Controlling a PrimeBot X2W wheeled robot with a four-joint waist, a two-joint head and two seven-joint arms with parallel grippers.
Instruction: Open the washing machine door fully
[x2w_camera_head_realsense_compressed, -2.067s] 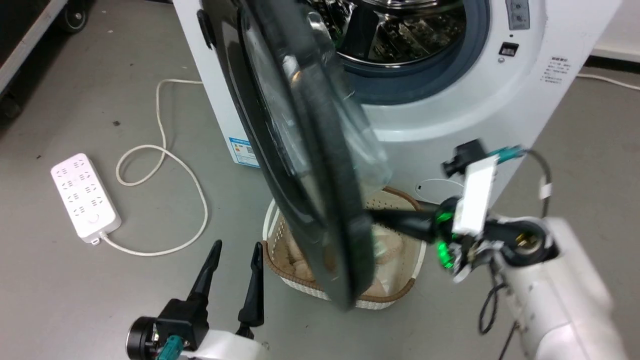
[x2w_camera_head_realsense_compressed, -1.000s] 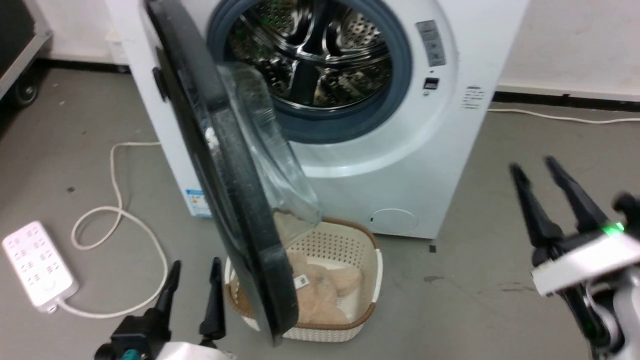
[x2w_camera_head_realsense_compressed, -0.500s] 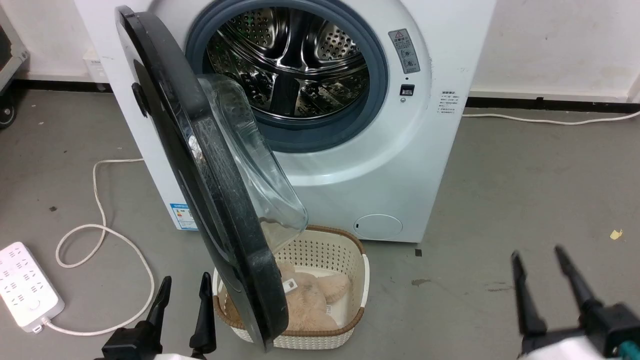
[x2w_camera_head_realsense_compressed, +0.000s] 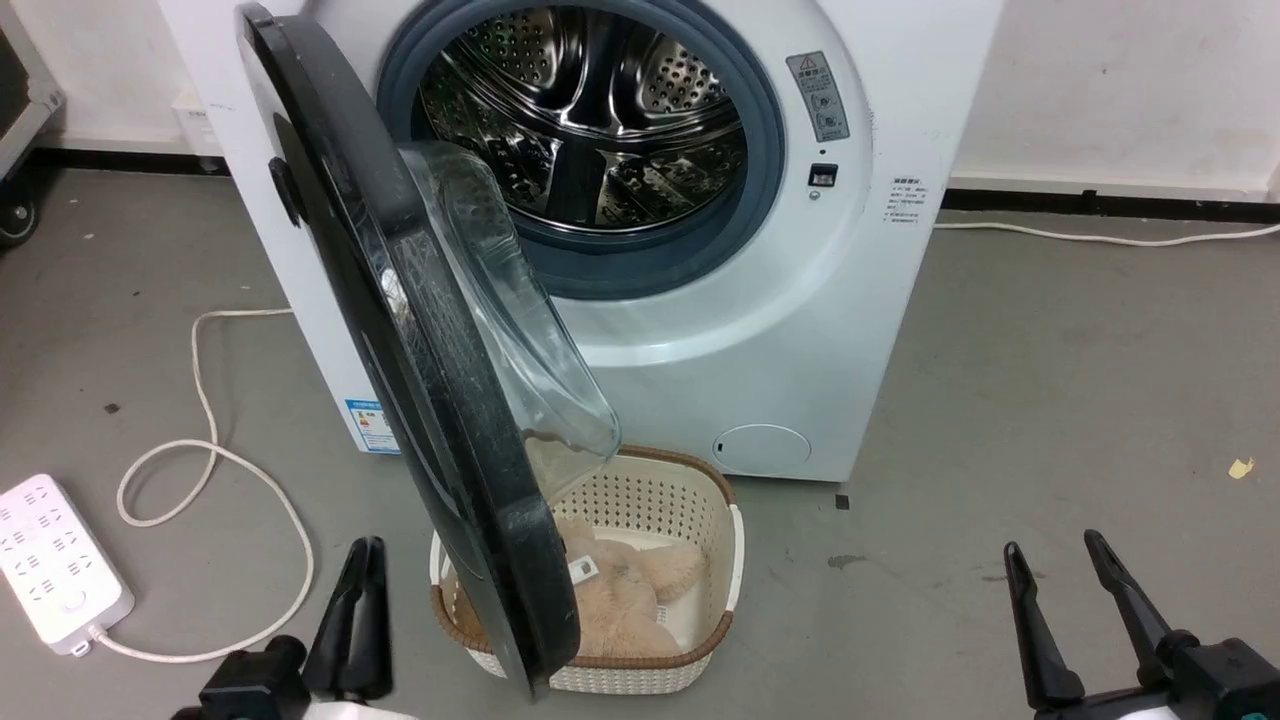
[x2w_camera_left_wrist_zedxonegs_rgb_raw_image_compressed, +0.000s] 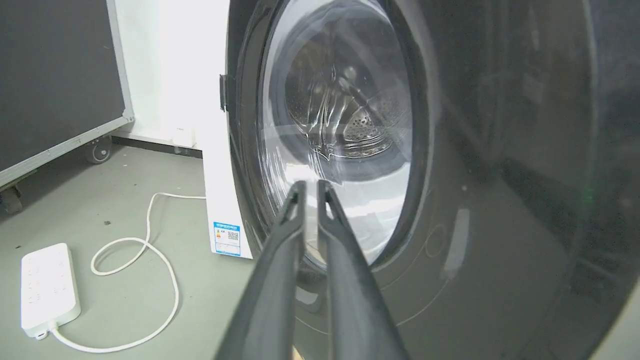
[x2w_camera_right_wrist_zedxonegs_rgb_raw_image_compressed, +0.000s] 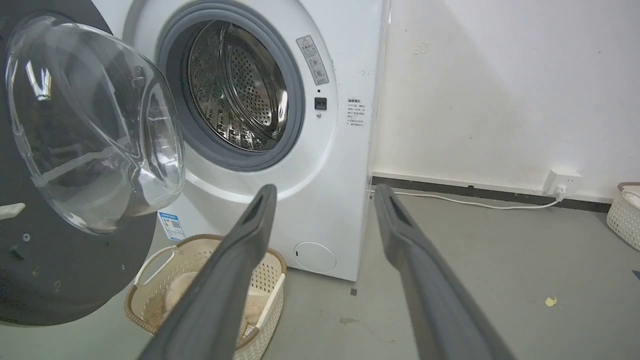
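Door (x2w_camera_head_realsense_compressed: 432, 385) stands half open, edge-on at centre frame, just right of the nearer left gripper (x2w_camera_head_realsense_compressed: 366, 555), closed to a slit, empty; right gripper (x2w_camera_head_realsense_compressed: 1053, 550) spread, empty, lower right

Cream basket (x2w_camera_head_realsense_compressed: 660, 495) holding plush toy (x2w_camera_head_realsense_compressed: 625, 590); power strip (x2w_camera_head_realsense_compressed: 55, 560) on floor (x2w_camera_head_realsense_compressed: 1050, 380).

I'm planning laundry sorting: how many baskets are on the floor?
2: a cream basket beneath the open washing machine door; a white basket, cut off at the edge, near the wall socket. Others may be hidden.
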